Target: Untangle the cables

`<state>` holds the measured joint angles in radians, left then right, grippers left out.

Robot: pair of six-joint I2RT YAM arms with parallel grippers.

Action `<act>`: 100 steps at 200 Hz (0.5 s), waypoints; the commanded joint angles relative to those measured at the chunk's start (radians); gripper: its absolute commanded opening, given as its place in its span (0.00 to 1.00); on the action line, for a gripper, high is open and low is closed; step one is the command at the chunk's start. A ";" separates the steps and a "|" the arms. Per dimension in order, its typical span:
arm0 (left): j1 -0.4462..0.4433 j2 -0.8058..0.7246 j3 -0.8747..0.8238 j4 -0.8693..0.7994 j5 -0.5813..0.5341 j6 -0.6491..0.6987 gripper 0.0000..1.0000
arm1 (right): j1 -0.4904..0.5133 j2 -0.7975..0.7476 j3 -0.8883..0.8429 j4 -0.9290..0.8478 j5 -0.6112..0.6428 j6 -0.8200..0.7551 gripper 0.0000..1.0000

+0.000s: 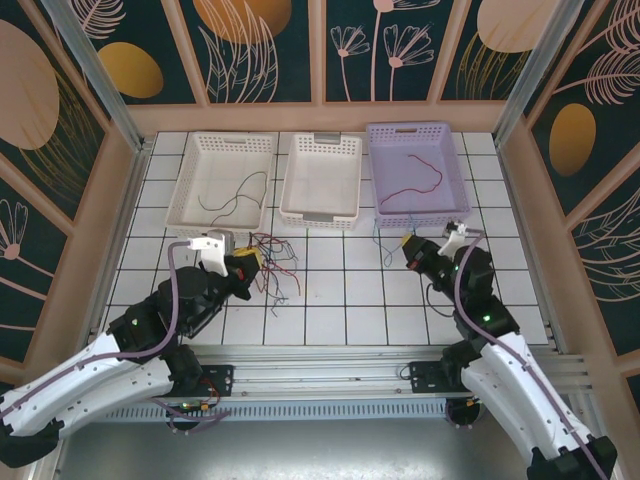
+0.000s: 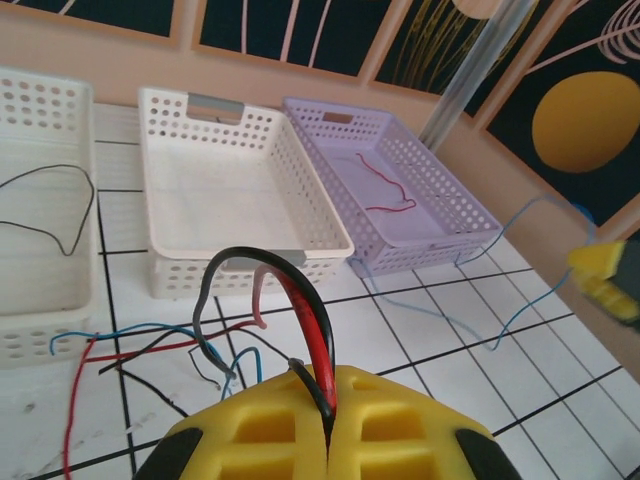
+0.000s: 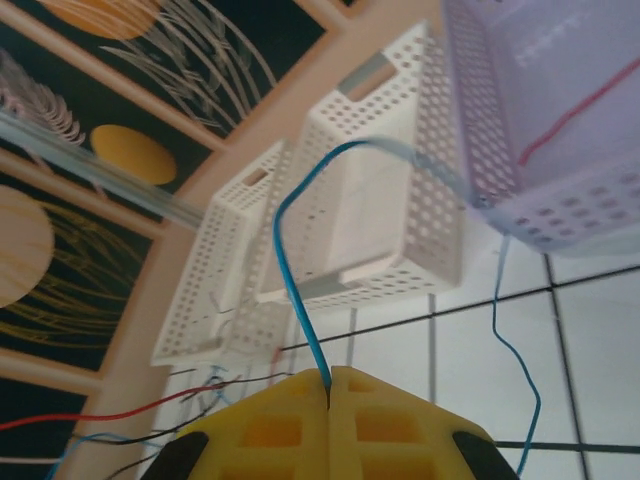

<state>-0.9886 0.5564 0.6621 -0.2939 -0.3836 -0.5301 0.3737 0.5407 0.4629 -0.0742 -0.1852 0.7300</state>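
A left white basket [image 1: 215,165], a middle white basket [image 1: 320,180] and a lilac basket [image 1: 400,140] stand in a row at the back of the white-tiled bench [image 1: 330,300]. Floral panels [image 1: 260,50] surround it.

Three baskets stand in a row along the far side of the counter [image 1: 350,300] (side by side, walls nearly touching) — the left basket [image 1: 188,185], the middle basket [image 1: 291,185] and the right basket [image 1: 373,170]. A first cable [image 1: 236,196] lies in the left basket and a second cable [image 1: 415,180] in the right basket. Before the gap between the left and middle baskets a tangle of cables [image 1: 272,262] lies on the counter, with the left end effector [image 1: 247,266] at its left side, touching it. The right end effector [image 1: 409,253] sits before the right basket — a loose cable [image 3: 283,230] runs from it toward that basket's near wall.
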 commanded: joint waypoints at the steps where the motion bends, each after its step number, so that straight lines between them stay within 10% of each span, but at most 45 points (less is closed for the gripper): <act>1: 0.001 0.004 0.045 -0.047 -0.034 0.034 0.00 | -0.001 0.057 0.175 -0.042 -0.093 -0.051 0.00; 100: 0.001 -0.001 -0.019 0.032 -0.008 0.027 0.00 | 0.128 0.574 0.892 -0.058 -0.185 -0.192 0.00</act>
<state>-0.9886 0.5636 0.6537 -0.3099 -0.4007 -0.5190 0.4923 1.0267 1.2320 -0.1356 -0.3332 0.5877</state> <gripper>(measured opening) 0.038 0.042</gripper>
